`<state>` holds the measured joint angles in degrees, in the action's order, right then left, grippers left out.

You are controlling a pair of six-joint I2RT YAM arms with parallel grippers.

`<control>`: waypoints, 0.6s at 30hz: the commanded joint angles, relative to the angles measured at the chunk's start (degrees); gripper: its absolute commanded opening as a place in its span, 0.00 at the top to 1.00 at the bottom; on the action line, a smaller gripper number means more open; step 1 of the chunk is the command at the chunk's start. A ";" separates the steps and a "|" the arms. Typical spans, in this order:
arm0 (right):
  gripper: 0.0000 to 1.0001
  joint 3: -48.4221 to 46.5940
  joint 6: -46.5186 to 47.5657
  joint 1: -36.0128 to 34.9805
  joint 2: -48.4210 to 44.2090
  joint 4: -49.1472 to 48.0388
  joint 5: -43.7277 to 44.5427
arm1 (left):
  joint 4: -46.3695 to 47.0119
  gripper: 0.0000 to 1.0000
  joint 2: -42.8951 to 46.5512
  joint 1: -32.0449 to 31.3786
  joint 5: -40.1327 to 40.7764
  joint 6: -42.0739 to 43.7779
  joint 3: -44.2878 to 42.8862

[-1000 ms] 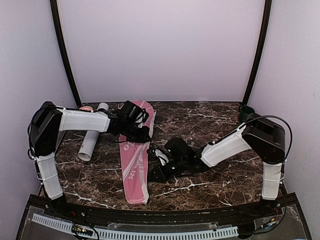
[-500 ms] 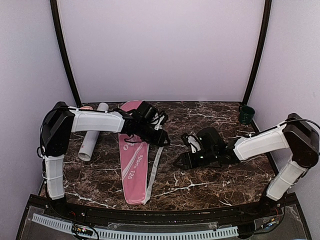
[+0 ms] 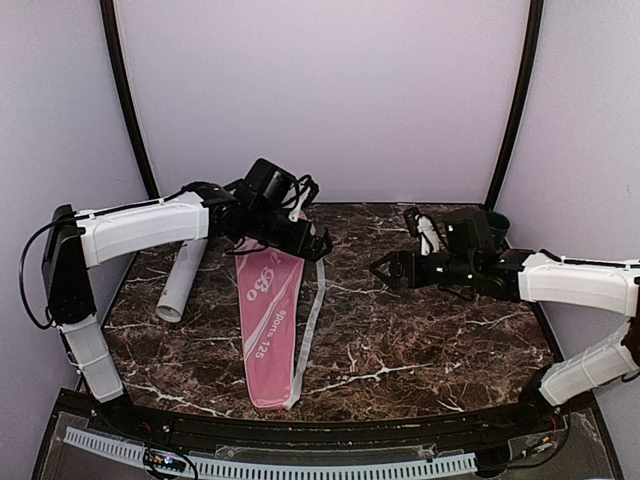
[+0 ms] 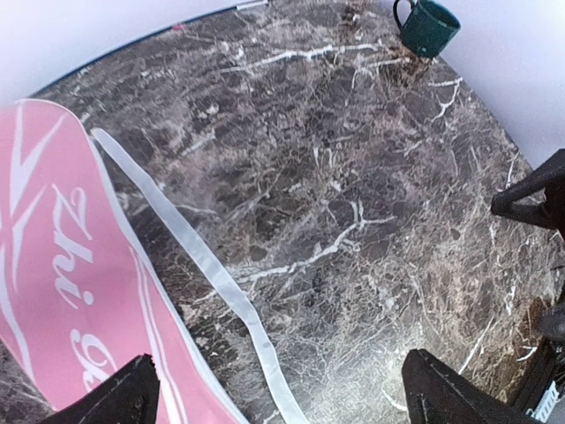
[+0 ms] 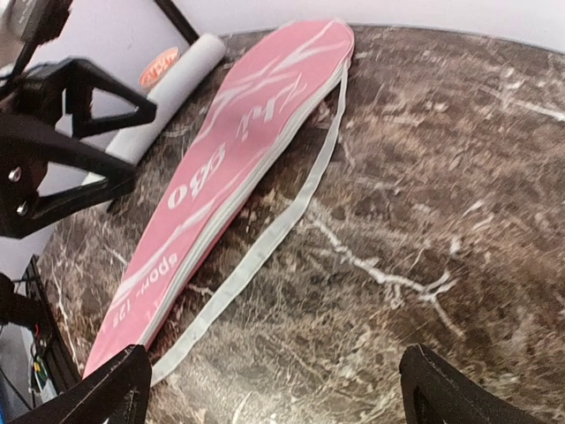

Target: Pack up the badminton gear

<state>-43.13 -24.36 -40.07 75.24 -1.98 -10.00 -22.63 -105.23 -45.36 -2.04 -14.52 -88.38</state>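
The left gripper (image 3: pixel 318 243) is hovering with fingers spread wide, gripping nothing. The pink bag (image 3: pixel 268 310) is lying just beneath it, the white strap (image 3: pixel 312 320) trailing alongside. The right gripper (image 3: pixel 385 268), equally splayed and empty, is facing the bag, and the white tube (image 3: pixel 183 278) is lying beyond it.

Marble counter (image 3: pixel 400 330): pink bag (image 3: pixel 268 320) left of centre, white tube (image 3: pixel 180 285) at left, green cup (image 4: pixel 427 26) far right.

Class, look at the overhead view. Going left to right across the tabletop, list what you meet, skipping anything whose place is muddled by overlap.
white cardboard tube → pink racket bag → right claw → green cup
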 commanded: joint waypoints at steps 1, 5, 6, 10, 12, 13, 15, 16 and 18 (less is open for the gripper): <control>0.01 -4.69 0.64 4.34 -3.96 1.39 2.75 | -1.91 0.01 9.60 1.85 7.10 0.01 0.74; 0.01 -7.87 1.03 9.12 -5.81 4.32 2.87 | 1.64 0.01 19.11 5.21 9.54 -3.39 8.20; 0.01 -7.80 1.14 10.29 -6.53 4.38 3.00 | 3.17 0.01 22.09 6.33 10.02 -4.41 10.97; 0.00 -5.41 0.44 15.27 -10.19 3.68 4.14 | 7.37 0.01 33.07 11.63 12.33 -8.15 22.04; 0.00 -3.56 -0.25 17.42 -11.78 2.96 4.47 | 7.12 0.01 36.33 12.74 13.74 -8.71 25.70; 0.01 -2.56 -0.71 18.36 -12.45 2.48 4.62 | 6.50 0.01 37.36 12.90 14.10 -8.84 26.93; 0.00 -0.19 -1.47 19.66 -13.48 1.35 4.45 | 4.97 0.01 38.41 13.15 14.68 -10.14 29.14; 0.00 0.82 -1.81 20.12 -13.79 0.72 4.42 | 4.65 0.01 38.67 13.13 14.46 -10.77 30.39; 0.00 2.99 -2.51 20.44 -14.19 -0.40 4.56 | 4.91 0.01 39.45 13.16 13.95 -12.58 33.12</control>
<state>-44.05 -25.08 -20.47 61.84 0.64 -6.07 -17.21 -66.59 -32.25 11.16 -23.18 -59.92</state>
